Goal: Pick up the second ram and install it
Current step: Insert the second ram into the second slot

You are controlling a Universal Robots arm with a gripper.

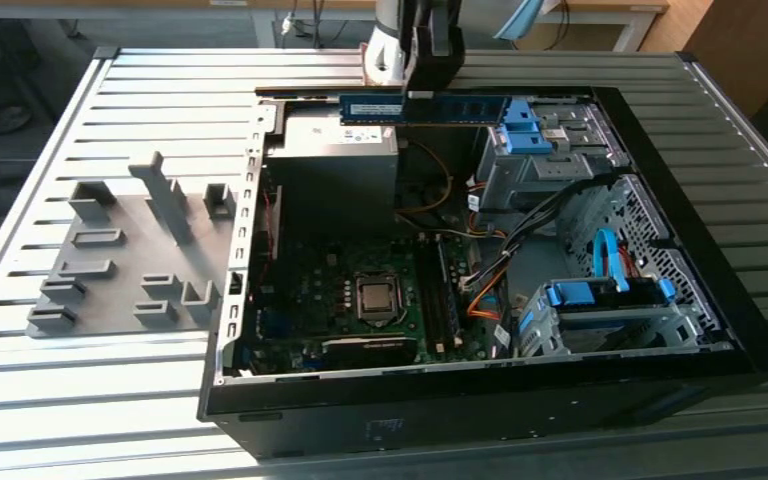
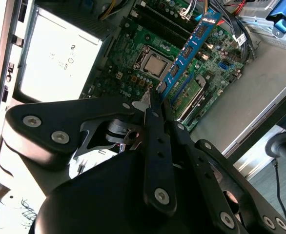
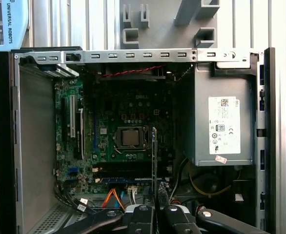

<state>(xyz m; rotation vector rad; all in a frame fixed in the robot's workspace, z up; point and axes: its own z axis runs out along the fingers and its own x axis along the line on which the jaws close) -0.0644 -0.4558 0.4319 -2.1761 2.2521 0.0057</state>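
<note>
Gripper (image 1: 422, 92) is clamped on the second ram (image 1: 464, 107), jaws pressed onto its two flat faces at about mid-length. In the exterior view the stick is level and long edge down. It is held in the air over the middle of the open computer case (image 1: 491, 405), to the side of the power supply (image 1: 337, 150) and not touching it.

In the second wrist view the blue stick (image 2: 189, 48) runs out from the gripper (image 2: 155, 97) with its dark chips visible. The motherboard (image 2: 133, 53) is below it, well apart. In the first wrist view the stick is edge-on, a thin line (image 3: 154, 151) beside the CPU socket (image 3: 130, 138), with the slots near the gripper (image 3: 155, 207). Another stick already sits in a slot.

The gray holder blocks (image 1: 131, 260) are on the table (image 1: 91, 400) at the exterior view's left, beside the case.

Handling, as a judgement:
- **Weight and stiffness:** it looks very light, and stiff along its length but thin, so side load could bend or crack it.
- **Grip:** the faces are smooth and could slip under a loose pinch.
- **Where to hold:** take it on the flat faces near the middle of the upper edge, as now. Keep off the contact edge and don't crush the chips.
</note>
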